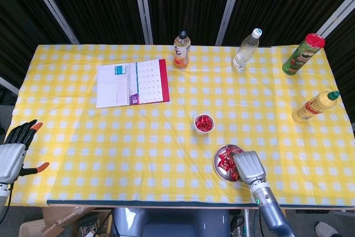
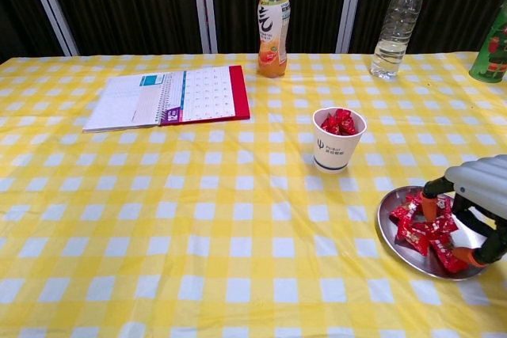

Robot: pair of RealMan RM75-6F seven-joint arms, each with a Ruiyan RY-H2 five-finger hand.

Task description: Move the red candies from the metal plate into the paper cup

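Note:
Several red candies (image 2: 421, 225) lie in the round metal plate (image 2: 382, 231) at the table's front right; from above the candies (image 1: 224, 160) fill the plate's (image 1: 215, 166) left half. My right hand (image 2: 474, 205) hangs low over the plate's right side, fingers spread, and an orange fingertip (image 2: 428, 206) touches the pile. Nothing is visibly gripped. In the head view the right hand (image 1: 248, 166) hides the plate's right part. The white paper cup (image 2: 338, 141) stands behind and left of the plate with red candies inside, cup (image 1: 203, 123). My left hand (image 1: 13, 154) is open over the table's left edge.
An open calendar notebook (image 1: 133, 82) lies at the back left. Along the back stand an orange drink bottle (image 1: 181, 50), a clear water bottle (image 1: 246, 50) and a green can (image 1: 302, 54). A yellow squeeze bottle (image 1: 313, 106) stands at the right edge.

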